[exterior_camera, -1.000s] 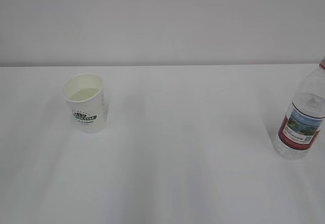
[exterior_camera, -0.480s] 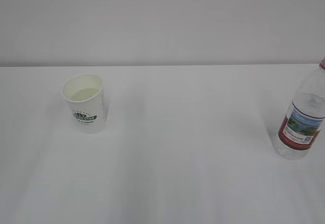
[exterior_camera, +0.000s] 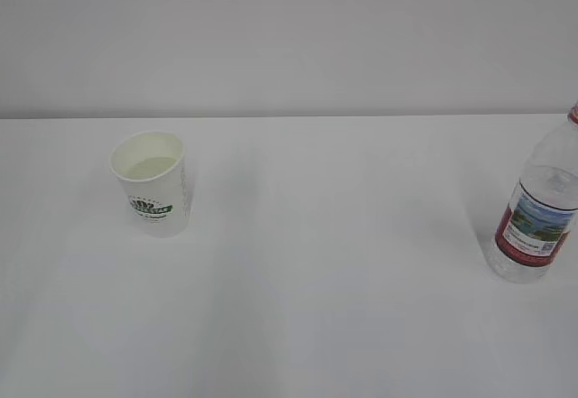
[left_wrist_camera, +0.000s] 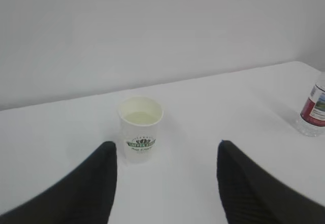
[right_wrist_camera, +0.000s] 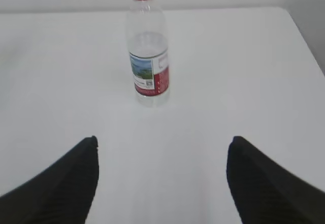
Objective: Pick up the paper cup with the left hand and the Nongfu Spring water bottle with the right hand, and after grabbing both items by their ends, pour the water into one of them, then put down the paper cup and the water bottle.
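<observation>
**Paper cup and water bottle both standing on the white table, my hands empty**

Paper cup (exterior_camera: 152, 184) stands upright on the left part of the white table (exterior_camera: 343, 263). It is small and white, with a green logo facing the exterior camera and grey lettering running down its side. Its cream inside holds pale liquid to more than halfway up. Far to the right, at the edge of the exterior view, stands the Nongfu Spring water bottle (exterior_camera: 539, 210), upright, clear plastic with a red label showing a landscape picture and a red ring at its neck. No cap shows on its mouth in my right wrist view. Cup and bottle are well apart.

My left hand (left_wrist_camera: 165, 183) hangs back from the cup, fingers (left_wrist_camera: 96, 183) spread wide with nothing between them; the cup sits beyond the gap, slightly left of its middle. My right hand (right_wrist_camera: 162, 178) faces the bottle the same way, its two dark fingers spread wide and empty, the bottle standing beyond them, apart from both.
</observation>
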### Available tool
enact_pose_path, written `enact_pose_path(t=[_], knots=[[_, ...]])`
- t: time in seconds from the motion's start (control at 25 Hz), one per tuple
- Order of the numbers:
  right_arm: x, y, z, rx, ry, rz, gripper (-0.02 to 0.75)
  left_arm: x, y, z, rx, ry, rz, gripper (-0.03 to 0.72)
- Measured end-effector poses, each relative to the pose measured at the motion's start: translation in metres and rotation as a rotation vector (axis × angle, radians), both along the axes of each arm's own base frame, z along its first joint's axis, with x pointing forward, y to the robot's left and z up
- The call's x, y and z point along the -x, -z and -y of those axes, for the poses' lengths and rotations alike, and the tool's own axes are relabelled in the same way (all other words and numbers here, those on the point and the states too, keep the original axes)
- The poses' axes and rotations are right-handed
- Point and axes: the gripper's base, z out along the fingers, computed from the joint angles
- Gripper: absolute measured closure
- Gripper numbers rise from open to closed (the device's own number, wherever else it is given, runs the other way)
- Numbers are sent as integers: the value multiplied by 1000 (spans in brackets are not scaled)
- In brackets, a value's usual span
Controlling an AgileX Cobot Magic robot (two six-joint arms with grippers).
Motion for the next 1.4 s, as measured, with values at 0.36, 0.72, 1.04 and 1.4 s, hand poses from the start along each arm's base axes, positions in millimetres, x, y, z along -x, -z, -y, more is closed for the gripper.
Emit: enact_pose_path(t=[0.36, 0.72, 1.04, 1.4], knots=[[3, 4, 5, 46, 41, -57, 149, 27, 15, -15, -21, -4, -117, 235], [-4, 17, 6, 68, 42, -106, 149, 34, 22, -19, -76, -15, -227, 235], [-10, 25, 4, 62, 31, -117, 150, 37, 30, -22, -124, -23, -320, 235], [-18, 29, 3, 61, 23, -74, 150, 36, 28, -22, -118, -29, -291, 235]])
